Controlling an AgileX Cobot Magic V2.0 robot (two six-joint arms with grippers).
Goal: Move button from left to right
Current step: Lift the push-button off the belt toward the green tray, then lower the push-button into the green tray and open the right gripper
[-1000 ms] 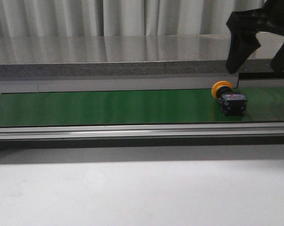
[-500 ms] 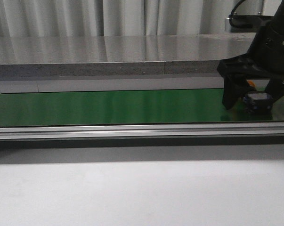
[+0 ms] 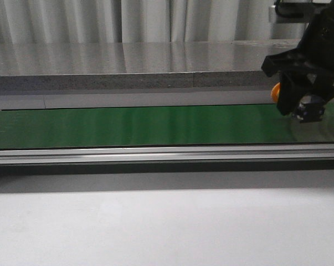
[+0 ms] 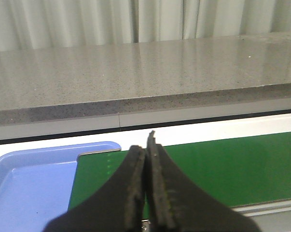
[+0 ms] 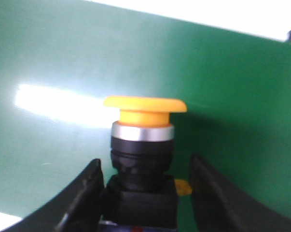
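Observation:
The button [image 3: 275,91] has a yellow disc cap, a silver ring and a black body. It sits between the fingers of my right gripper [image 3: 288,102] at the right end of the green belt [image 3: 128,124], its cap raised a little above the belt. In the right wrist view the button [image 5: 144,145] fills the gap of the right gripper [image 5: 145,193]. One finger [image 5: 90,193] presses on the black body and the other touches a small yellow tab on its side. My left gripper [image 4: 146,145] is shut and empty over the belt's left end; it does not show in the front view.
A blue tray [image 4: 29,183] lies beside the left end of the belt. A grey stone counter [image 3: 128,66] runs behind the belt, with curtains beyond it. A metal rail [image 3: 155,153] edges the belt's front, and a white table [image 3: 155,227] lies below.
My right gripper came down from above onto the button and closed around it. Gripper and button have since shifted right and slightly up. The button no longer lies free on the belt.

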